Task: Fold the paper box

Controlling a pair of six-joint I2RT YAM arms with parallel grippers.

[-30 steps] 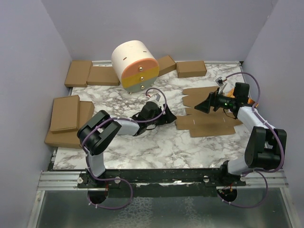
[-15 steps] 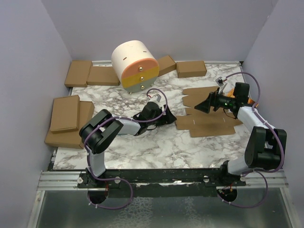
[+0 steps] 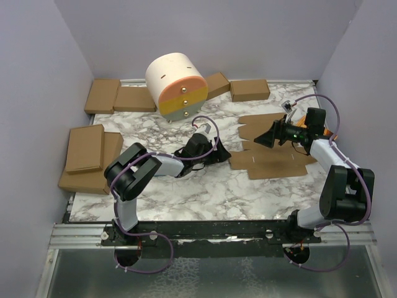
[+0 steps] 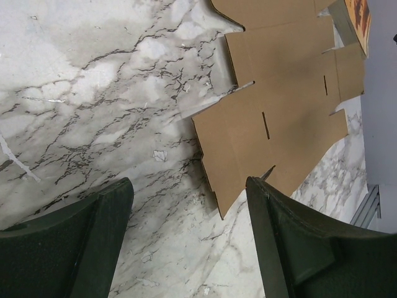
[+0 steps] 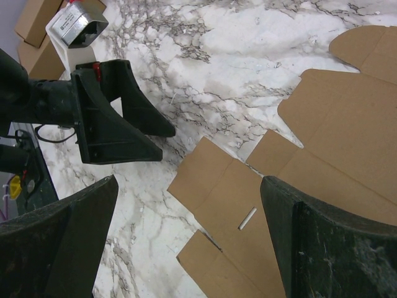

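The paper box [image 3: 273, 155] lies flat as a wide brown die-cut sheet with flaps and slots on the right half of the marble table. It shows in the left wrist view [image 4: 279, 118] and the right wrist view [image 5: 322, 161]. My left gripper [image 3: 222, 152] is open and empty, low over the marble just left of the sheet's near-left corner [image 4: 222, 214]. My right gripper [image 3: 265, 138] is open and empty, hovering above the sheet's left part. In the right wrist view the left gripper's fingers [image 5: 124, 124] point toward the sheet.
A white, orange and yellow drum-shaped drawer unit [image 3: 175, 85] stands at the back centre. Ready-made brown boxes lie along the back [image 3: 250, 90] and stacked at the left [image 3: 87, 152]. An orange printed booklet [image 4: 360, 15] lies by the right wall.
My left gripper has stayed about where it was. The right arm and the sheet have not visibly moved.
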